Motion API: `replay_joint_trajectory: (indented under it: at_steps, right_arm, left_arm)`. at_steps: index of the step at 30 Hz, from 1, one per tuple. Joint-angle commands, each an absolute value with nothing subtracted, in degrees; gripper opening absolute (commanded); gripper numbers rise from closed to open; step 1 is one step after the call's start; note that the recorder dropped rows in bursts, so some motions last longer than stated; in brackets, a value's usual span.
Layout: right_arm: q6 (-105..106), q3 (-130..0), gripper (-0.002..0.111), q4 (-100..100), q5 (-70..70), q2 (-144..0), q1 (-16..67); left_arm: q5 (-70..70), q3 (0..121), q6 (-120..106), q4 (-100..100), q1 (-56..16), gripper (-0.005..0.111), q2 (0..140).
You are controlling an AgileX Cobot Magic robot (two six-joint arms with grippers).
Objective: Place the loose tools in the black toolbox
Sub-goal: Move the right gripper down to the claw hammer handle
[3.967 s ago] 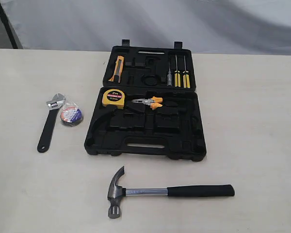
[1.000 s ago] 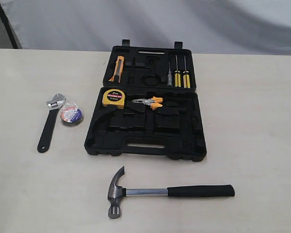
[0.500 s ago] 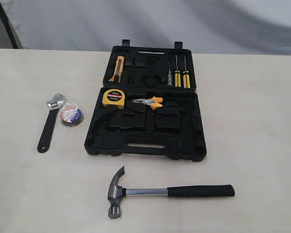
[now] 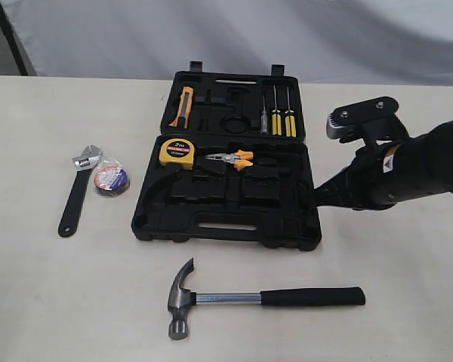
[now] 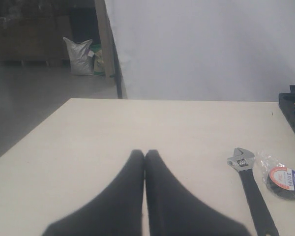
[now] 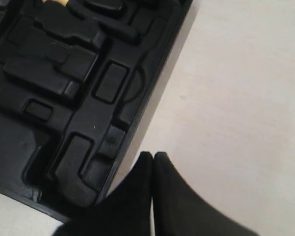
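The black toolbox (image 4: 223,211) lies open in the middle of the table. A claw hammer (image 4: 264,297) lies in front of it, head to the left. To the left lie the black adjustable wrench (image 4: 77,192) and the tape roll (image 4: 109,179); both also show in the left wrist view, wrench (image 5: 250,189) and roll (image 5: 284,180). My right gripper (image 4: 314,197) is shut and empty, just off the toolbox's right edge (image 6: 137,118); its tips (image 6: 153,156) hang over bare table. My left gripper (image 5: 144,153) is shut and empty, left of the wrench, outside the exterior view.
A yellow tape measure (image 4: 177,151) and small pliers (image 4: 232,158) sit in the near half of the case. A utility knife (image 4: 183,105) and screwdrivers (image 4: 276,113) fill the far half. A grey backdrop stands behind the table.
My right arm has come into the exterior view from the right and now hangs beside the toolbox's right edge. The tools have not moved.
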State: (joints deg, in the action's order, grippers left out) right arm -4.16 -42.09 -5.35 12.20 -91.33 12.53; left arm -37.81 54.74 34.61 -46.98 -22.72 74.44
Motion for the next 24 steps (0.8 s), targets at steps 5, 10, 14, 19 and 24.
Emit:
replay_joint_trajectory:
  at_steps: [5, 10, 14, 19, 24]
  right_arm:
    - [-3.3, -44.6, -0.001, -4.0, 20.9, -91.5, 13.2]
    - [3.2, -45.8, -0.001, -2.7, 24.5, -91.5, 17.4]
    - [9.0, -47.3, -0.001, -2.5, 29.0, -91.5, 22.6]
    - [14.1, -49.7, -0.001, -2.5, 35.3, -91.5, 29.5]
    - [28.8, -50.2, -0.001, -1.7, 38.2, -91.7, 35.1]
  left_arm:
    - [-36.8, 54.2, 35.2, -46.2, -22.5, 0.001, 74.0]
    - [-36.8, 54.2, 35.2, -46.2, -22.5, 0.001, 74.0]
    - [-36.8, 54.2, 35.2, -46.2, -22.5, 0.001, 74.0]
    - [-36.8, 54.2, 35.2, -46.2, -22.5, 0.001, 74.0]
    - [-36.8, 54.2, 35.2, -46.2, -22.5, 0.001, 74.0]
